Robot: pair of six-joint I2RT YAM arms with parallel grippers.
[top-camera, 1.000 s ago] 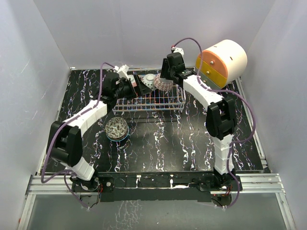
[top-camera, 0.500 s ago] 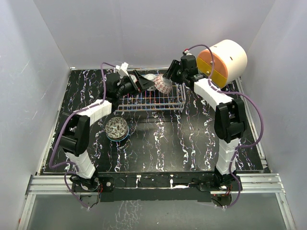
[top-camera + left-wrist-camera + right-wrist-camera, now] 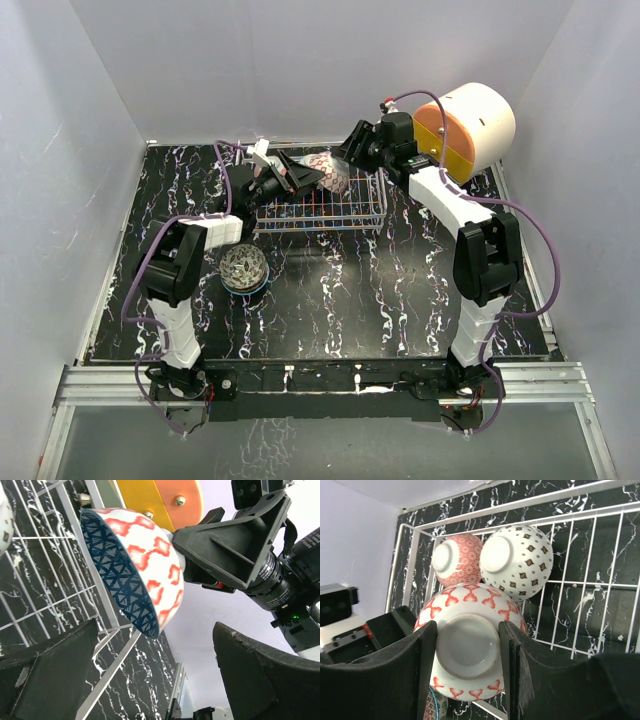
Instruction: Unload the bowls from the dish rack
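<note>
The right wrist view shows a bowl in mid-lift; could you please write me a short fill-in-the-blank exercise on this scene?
1. The right claw grips the red-patterned bowl by its pale ____ ring.
2. From the left wrist, that bowl's inside shows a lattice in dark ____.
3. In the right wrist view, ____ other bowls rest in the dish rack.
4. The left claw, facing the bowl, stands ____.

Missing words: foot; blue; two; open.
</note>
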